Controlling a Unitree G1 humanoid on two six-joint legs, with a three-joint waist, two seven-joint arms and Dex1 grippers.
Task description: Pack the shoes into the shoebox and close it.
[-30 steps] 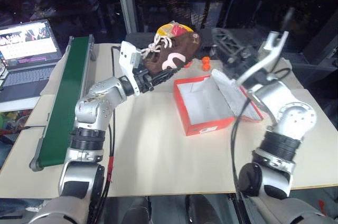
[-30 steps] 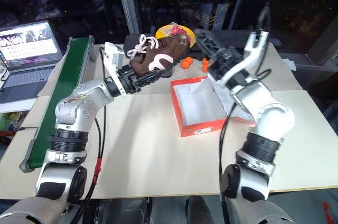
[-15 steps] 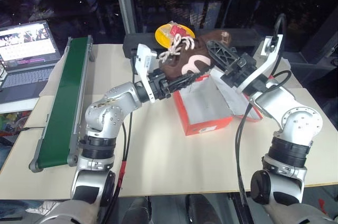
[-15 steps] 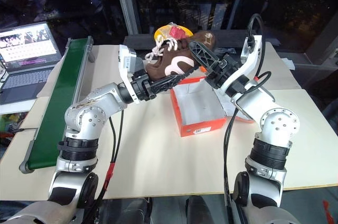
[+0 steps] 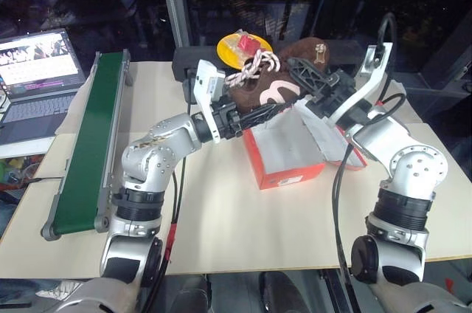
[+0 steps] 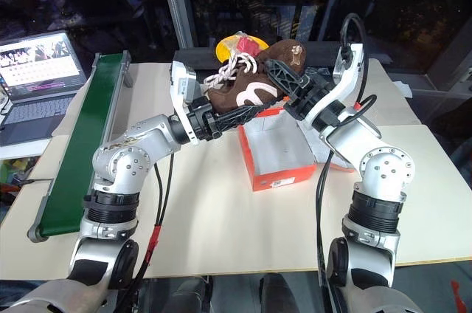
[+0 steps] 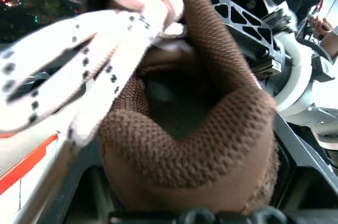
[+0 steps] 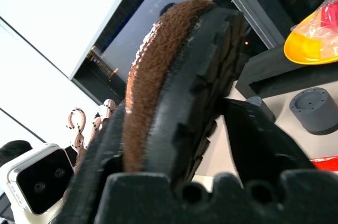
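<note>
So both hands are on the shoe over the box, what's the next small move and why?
Probably finish closing the right hand on the shoe. The shoe hangs above the open box, and the right wrist view shows the right hand with a finger on each side of the sole, but it is still closing and the left hand still holds the shoe. Then lower the shoe into the white interior.

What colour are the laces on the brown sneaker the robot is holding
Cream-white with small dark flecks; the thick rope laces show best in the left wrist view.
</note>
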